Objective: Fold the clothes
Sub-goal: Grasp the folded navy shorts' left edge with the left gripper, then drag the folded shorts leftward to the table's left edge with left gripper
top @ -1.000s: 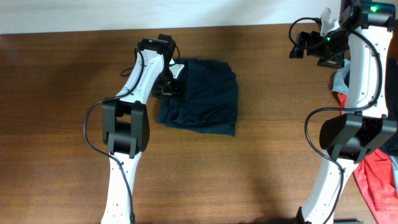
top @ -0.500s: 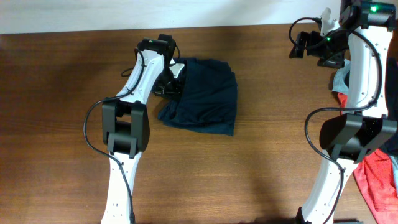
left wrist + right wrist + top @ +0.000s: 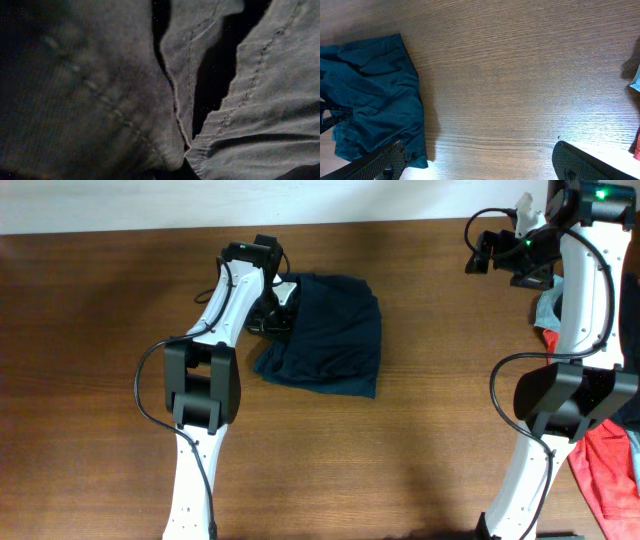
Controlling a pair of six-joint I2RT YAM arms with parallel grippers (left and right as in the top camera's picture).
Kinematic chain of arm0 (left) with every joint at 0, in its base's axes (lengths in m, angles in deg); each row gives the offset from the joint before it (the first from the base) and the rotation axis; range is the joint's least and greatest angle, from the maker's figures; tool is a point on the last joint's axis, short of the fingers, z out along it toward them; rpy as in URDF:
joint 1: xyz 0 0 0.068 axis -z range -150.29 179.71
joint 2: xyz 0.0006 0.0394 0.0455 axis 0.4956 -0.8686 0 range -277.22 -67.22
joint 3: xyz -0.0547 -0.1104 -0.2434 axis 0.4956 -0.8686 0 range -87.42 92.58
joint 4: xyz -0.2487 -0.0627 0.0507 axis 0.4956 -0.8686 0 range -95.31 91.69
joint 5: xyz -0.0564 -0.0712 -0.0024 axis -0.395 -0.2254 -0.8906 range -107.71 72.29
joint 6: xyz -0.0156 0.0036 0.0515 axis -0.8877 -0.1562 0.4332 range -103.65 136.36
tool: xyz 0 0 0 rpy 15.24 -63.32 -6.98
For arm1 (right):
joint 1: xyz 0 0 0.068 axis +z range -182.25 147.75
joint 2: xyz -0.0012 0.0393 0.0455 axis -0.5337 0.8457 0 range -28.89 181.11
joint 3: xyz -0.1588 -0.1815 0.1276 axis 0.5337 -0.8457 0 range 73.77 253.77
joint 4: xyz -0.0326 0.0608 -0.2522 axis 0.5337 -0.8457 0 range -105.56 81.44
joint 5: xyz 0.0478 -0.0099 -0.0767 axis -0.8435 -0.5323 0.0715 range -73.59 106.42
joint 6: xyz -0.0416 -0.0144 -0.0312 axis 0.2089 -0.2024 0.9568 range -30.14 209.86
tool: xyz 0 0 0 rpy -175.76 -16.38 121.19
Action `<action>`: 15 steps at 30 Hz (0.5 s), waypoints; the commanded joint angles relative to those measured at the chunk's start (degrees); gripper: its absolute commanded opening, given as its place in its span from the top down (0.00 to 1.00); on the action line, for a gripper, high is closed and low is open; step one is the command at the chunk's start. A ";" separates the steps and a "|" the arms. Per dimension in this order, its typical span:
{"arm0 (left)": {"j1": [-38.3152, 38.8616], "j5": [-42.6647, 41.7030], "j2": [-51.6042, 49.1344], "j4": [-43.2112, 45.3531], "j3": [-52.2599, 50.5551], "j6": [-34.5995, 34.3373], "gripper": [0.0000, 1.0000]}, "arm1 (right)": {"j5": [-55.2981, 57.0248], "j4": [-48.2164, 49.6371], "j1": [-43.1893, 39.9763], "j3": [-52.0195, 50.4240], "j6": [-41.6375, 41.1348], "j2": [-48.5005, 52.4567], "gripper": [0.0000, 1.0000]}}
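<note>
Now | shorts (image 3: pixel 335 340): bunched, roughly square | left pincer (image 3: pixel 272 315): grip unclear | right pincer (image 3: pixel 477 152): wide

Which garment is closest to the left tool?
The dark navy shorts mid-table, left tool at their edge; the red garment and pale blue garment lie far right.

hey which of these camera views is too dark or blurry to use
Left wrist: very dark, shorts fill the frame, left side soft. Right wrist: sharp, with a glare patch on the table near the bottom edge. Overhead: evenly lit, clear.
</note>
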 commanded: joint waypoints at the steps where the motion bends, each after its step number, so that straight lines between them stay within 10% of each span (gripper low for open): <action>1: 0.26 2.16 -3.15 1.14 -1.86 -0.57 0.99 | -0.11 0.00 -0.11 0.09 -0.11 0.04 0.01; 15: 0.24 2.16 -3.15 2.03 -1.86 -0.59 0.99 | -0.11 0.00 -0.11 0.09 -0.11 0.04 0.01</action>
